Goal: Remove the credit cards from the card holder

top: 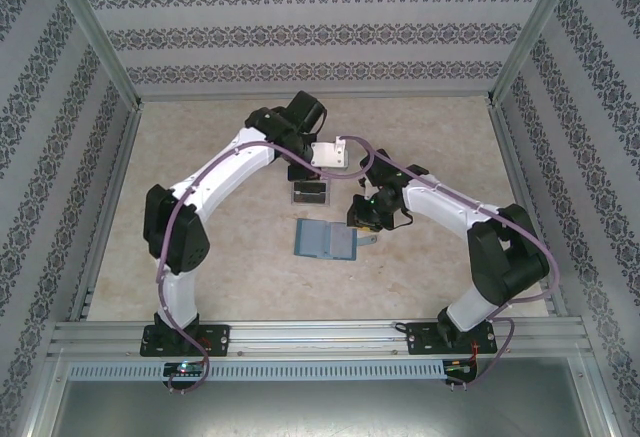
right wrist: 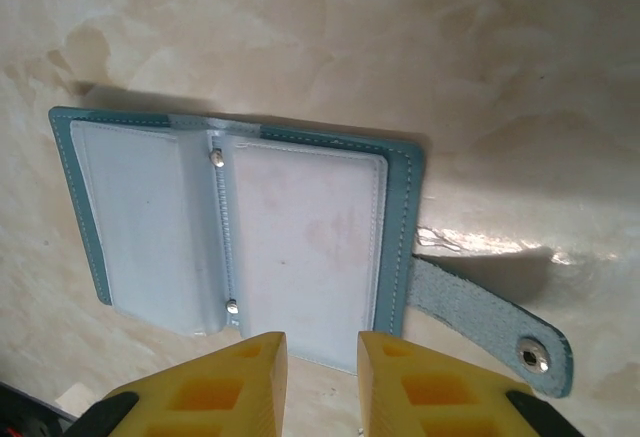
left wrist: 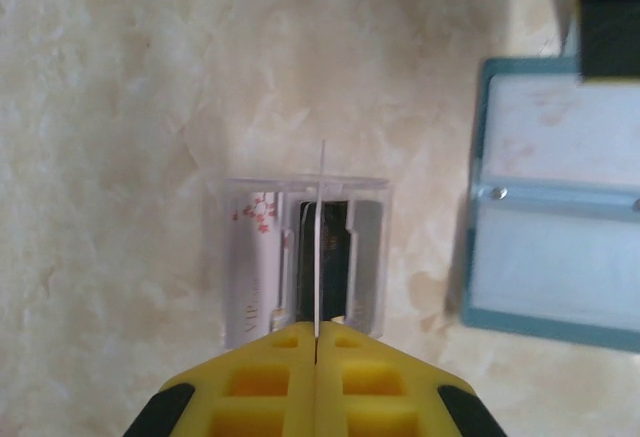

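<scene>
Left jaws pinch a credit card [left wrist: 319, 237] edge-on over the tray [left wrist: 270, 185].

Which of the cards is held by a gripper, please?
The card standing edge-on in the left gripper; the others lie flat in the clear tray.

White-and-black left arm [top: 225, 167] arched forward, wrist turned down. Yellow-fingered left gripper [left wrist: 316, 335] pressed closed on a thin flat card [left wrist: 319, 227], edge-on. Matching right arm [top: 450, 200] bent inward at the elbow; right gripper [right wrist: 322, 362] fingers parted.

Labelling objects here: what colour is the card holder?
The card holder is teal-blue, clearest in the right wrist view.
</scene>
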`<state>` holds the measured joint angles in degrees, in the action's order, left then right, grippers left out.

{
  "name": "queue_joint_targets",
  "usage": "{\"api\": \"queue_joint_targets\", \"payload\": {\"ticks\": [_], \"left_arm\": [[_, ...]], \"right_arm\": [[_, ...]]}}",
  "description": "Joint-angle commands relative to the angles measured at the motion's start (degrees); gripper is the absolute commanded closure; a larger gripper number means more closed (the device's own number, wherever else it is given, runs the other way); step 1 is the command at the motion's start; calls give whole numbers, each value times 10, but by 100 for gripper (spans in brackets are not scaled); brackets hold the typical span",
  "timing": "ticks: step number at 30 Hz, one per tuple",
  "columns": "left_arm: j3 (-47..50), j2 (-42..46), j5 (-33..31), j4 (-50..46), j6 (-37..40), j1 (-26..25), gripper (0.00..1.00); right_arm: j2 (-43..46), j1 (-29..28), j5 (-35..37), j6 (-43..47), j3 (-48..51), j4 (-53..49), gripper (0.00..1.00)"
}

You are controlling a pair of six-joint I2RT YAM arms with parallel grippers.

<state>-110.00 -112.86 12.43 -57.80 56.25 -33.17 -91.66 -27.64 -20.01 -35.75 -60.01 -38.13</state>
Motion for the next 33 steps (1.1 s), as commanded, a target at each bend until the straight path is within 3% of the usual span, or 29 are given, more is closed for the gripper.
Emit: {"api": "queue_joint_targets", "payload": {"ticks": [1, 9, 29, 33], "left_arm": [[-45, -40, -29, -72, 77, 16, 100], [-149, -130, -44, -121, 84, 32, 100], [-189, -199, -72, -122, 78, 32, 100], [-212, -211, -86, -120, 56, 32, 84]], "right_arm": [[21, 8, 15, 4, -1, -14, 74], [18, 17, 11, -3, 13, -5, 74], [2, 18, 4, -2, 17, 2, 74], [1, 18, 2, -3, 17, 2, 74]]}}
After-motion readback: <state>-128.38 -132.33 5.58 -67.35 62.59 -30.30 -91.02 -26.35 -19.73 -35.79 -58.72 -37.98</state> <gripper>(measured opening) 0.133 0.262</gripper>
